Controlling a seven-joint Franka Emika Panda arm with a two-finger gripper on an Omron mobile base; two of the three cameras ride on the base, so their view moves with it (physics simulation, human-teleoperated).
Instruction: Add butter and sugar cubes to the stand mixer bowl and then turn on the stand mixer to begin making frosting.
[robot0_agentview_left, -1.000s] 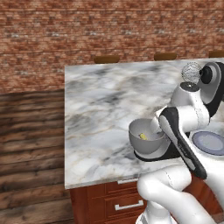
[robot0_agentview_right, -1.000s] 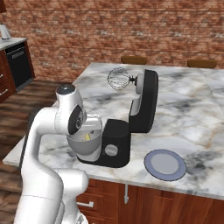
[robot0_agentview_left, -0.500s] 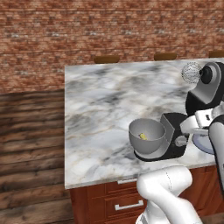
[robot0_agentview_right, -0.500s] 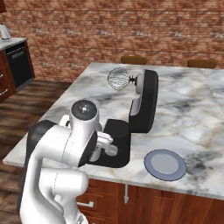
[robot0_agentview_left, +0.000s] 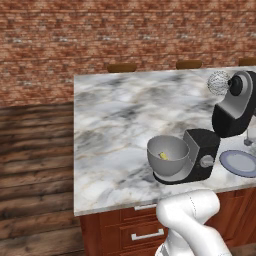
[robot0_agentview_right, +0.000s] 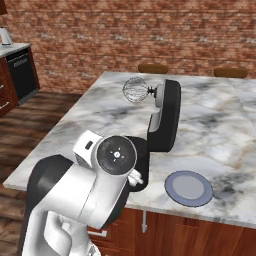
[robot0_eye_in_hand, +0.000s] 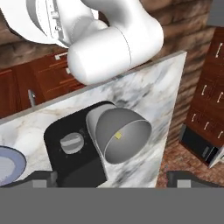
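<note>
The stand mixer (robot0_agentview_left: 202, 152) stands on the marble counter with its head (robot0_agentview_left: 235, 102) tilted back and the wire whisk (robot0_agentview_left: 218, 82) raised. The grey stand mixer bowl (robot0_agentview_left: 167, 155) sits on its black base, and the small yellow butter (robot0_agentview_left: 163, 156) lies inside. The hand view looks down on the bowl (robot0_eye_in_hand: 122, 135), the butter (robot0_eye_in_hand: 118, 136) and the silver knob (robot0_eye_in_hand: 71, 143). My gripper (robot0_eye_in_hand: 113, 178) is open, its fingertips (robot0_eye_in_hand: 43, 177) wide apart with nothing between them, hanging above the mixer. My arm (robot0_agentview_right: 100, 185) hides the bowl in the right base view. Sugar cubes are out of view.
A flat blue-grey plate (robot0_agentview_left: 240, 162) lies on the counter right of the mixer base, near the front edge (robot0_agentview_right: 189, 188). Three stools (robot0_agentview_left: 121, 67) stand at the counter's far side. Wooden cabinets with drawers (robot0_agentview_left: 145, 232) run below the counter. A black oven (robot0_agentview_right: 20, 75) is at the far left.
My arm has swung away from over the bowl toward the right and out of the left base view's counter area, uncovering the bowl and mixer base. The jaws stay open.
</note>
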